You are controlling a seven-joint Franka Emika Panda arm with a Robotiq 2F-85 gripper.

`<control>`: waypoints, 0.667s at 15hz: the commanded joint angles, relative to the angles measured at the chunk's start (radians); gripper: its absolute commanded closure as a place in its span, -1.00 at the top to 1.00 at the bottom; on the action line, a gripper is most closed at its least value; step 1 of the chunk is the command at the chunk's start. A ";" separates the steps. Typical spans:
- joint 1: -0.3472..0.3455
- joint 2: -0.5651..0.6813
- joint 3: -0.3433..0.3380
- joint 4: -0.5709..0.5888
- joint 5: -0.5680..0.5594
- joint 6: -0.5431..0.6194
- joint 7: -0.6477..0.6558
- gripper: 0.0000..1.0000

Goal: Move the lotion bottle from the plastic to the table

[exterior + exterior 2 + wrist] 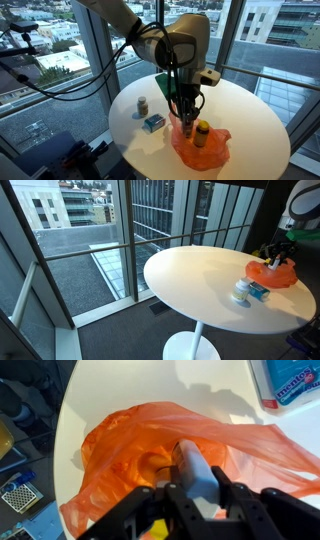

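The lotion bottle (190, 460) is pale grey-blue with a dark neck and lies over the orange plastic bag (110, 450). In the wrist view my gripper (196, 488) has a finger on each side of the bottle and is shut on it. In both exterior views the gripper (187, 112) (276, 252) hangs just over the orange plastic (205, 148) (272, 276) on the round white table (250, 110). The lotion bottle itself shows between the fingers there.
A yellow bottle (202, 130) stands on the plastic beside the gripper. A small white bottle (142, 105) (241, 292) and a blue box (153, 122) (292, 380) sit on the table near the plastic. Glass walls surround the table.
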 commanded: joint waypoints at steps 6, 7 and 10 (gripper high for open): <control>0.028 -0.138 0.035 -0.025 -0.030 0.007 0.034 -0.78; 0.030 -0.148 0.041 -0.022 -0.026 0.007 0.034 -0.78; 0.034 -0.174 0.062 -0.023 -0.020 0.014 0.032 -0.78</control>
